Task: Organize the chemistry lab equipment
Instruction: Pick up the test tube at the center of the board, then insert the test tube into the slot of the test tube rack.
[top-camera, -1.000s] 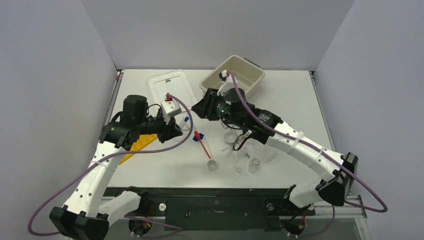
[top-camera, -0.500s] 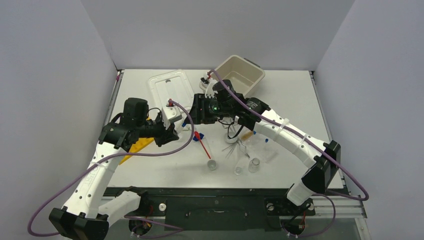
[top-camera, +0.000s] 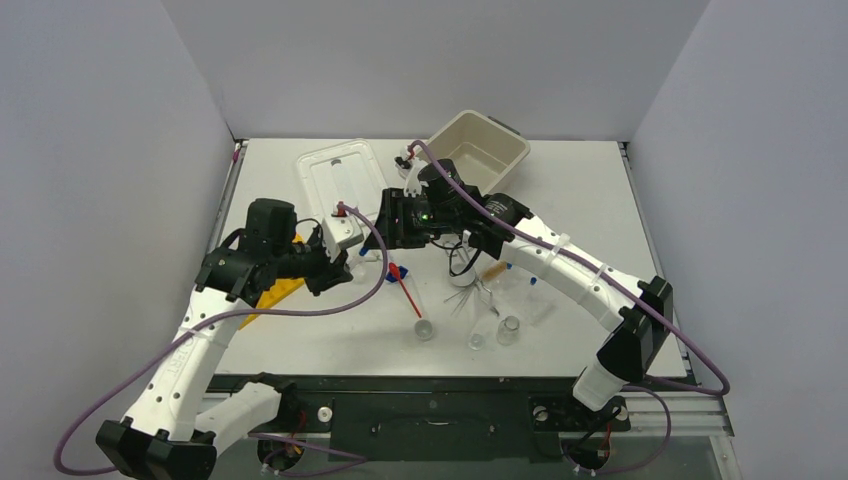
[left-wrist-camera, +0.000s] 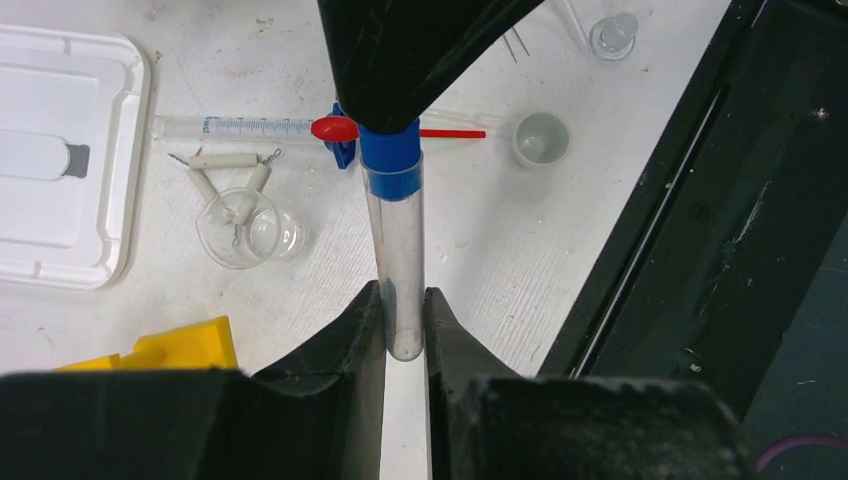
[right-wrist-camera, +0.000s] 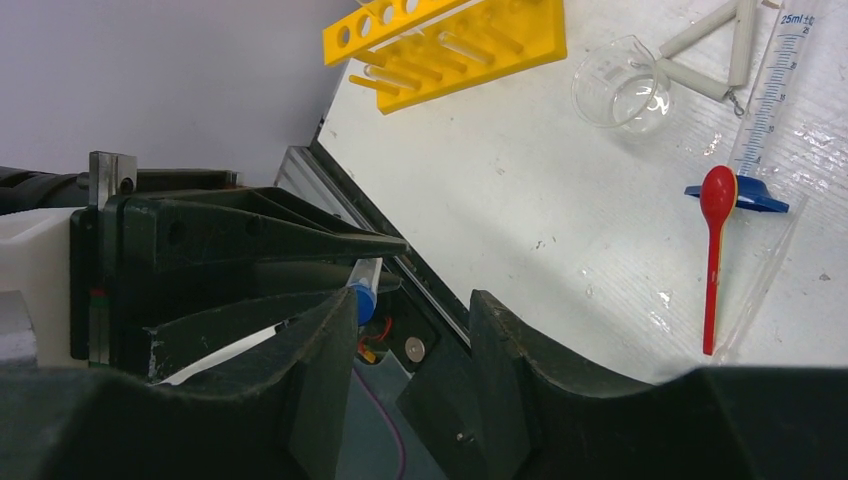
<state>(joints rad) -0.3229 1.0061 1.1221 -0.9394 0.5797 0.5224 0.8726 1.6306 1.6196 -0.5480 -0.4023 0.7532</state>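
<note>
My left jaws are clenched on 1 tube near its rounded bottom, holding it off the bench with its blue cap pointing at my right jaws. Those are released, standing apart beside the cap end and pinching nothing. I judge this a handover. The tube is clear, smooth and cylindrical, likely slippery. The cap looks like plastic. The yellow holed rack stands upright nearby.

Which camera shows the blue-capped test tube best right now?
Left wrist: the test tube shows full length, pinched near its bottom by the left gripper. Right wrist shows only its blue cap and a short piece of the clear tube. In the top view it is mostly hidden by the arms.
</note>
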